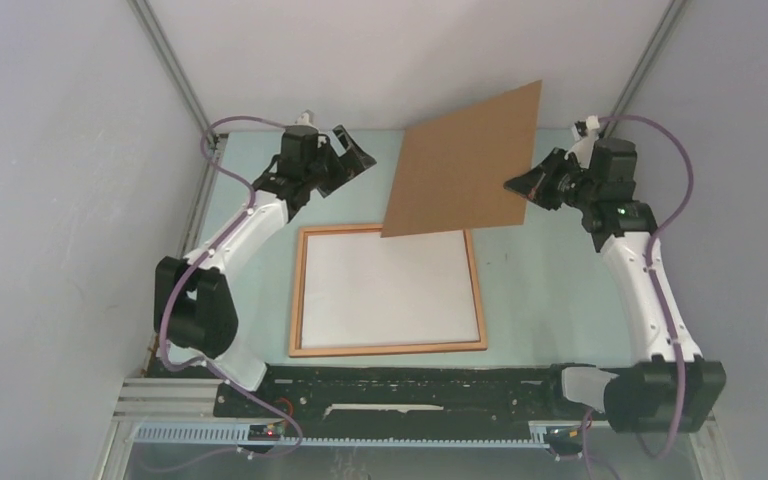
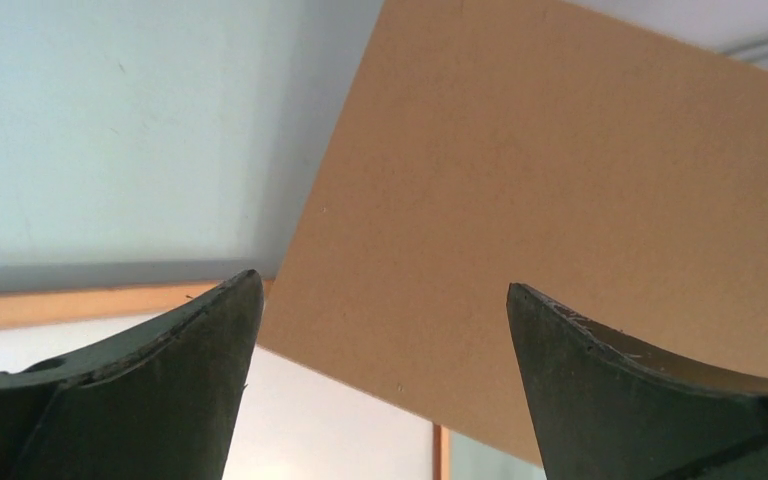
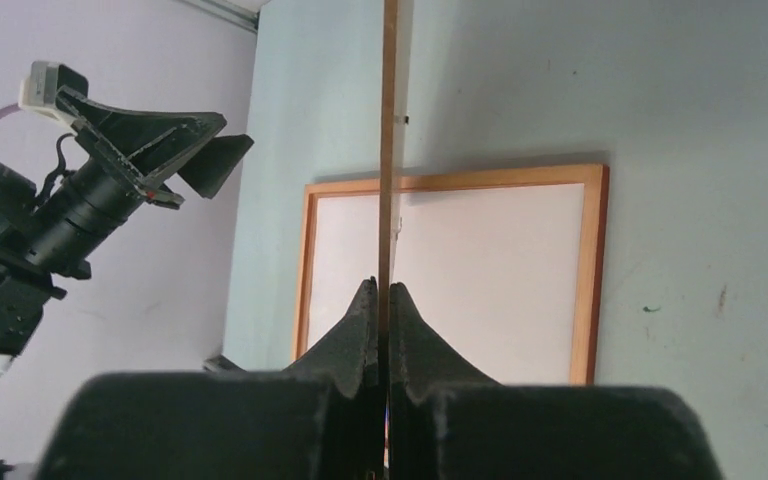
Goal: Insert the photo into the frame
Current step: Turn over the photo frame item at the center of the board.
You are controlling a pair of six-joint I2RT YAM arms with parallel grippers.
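Observation:
The frame [image 1: 390, 349], with a thin orange wooden rim, lies flat mid-table. A plain white sheet [image 1: 385, 290] fills its inside; it looks like the photo lying white back up, and no printed side shows. My right gripper [image 1: 513, 186] is shut on the right edge of a brown backing board [image 1: 465, 160], held tilted in the air over the frame's far edge. In the right wrist view the board [image 3: 390, 120] runs edge-on between the closed fingers of the gripper [image 3: 385, 285], above the frame [image 3: 590, 270]. My left gripper [image 1: 358, 152] hangs open and empty left of the board [image 2: 560, 180].
Grey enclosure walls stand close at the left, right and back. The pale green table [image 1: 550, 290] shows around the frame. A black rail with both arm bases [image 1: 410, 385] runs along the near edge.

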